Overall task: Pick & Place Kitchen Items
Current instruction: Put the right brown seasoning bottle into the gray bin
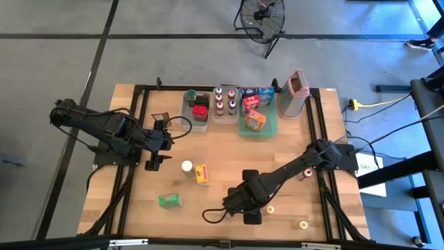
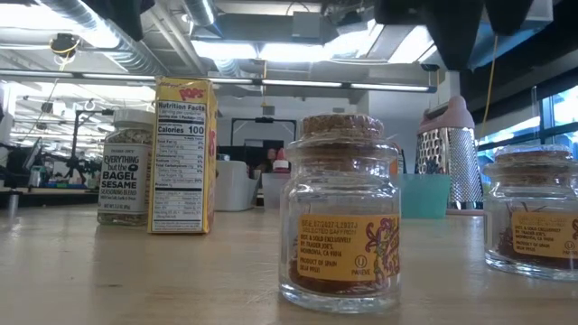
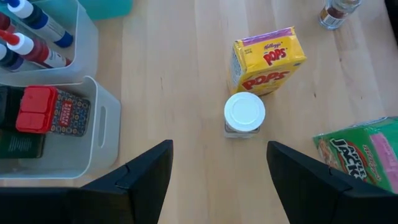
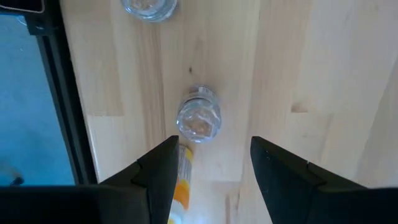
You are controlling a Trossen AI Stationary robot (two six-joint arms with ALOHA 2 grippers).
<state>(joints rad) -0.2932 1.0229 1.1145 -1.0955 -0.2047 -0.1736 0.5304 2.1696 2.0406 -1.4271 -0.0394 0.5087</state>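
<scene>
I am holding my right claw [image 4: 210, 163] open and empty, with a small jar [image 4: 198, 119] just ahead; my left claw [image 3: 219, 165] is hanging open over the surface [image 3: 186, 93] too.

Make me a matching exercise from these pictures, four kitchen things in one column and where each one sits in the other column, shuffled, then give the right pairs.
Things:
1. yellow cereal box
2. green cereal box
3. red box
4. orange box

Places:
A. in the green tray
B. alone on the table, toward its near left corner
C. in the clear tub at the back
D. on the table beside the white-capped jar

Pairs: 1-D, 2-B, 3-C, 4-A
</scene>
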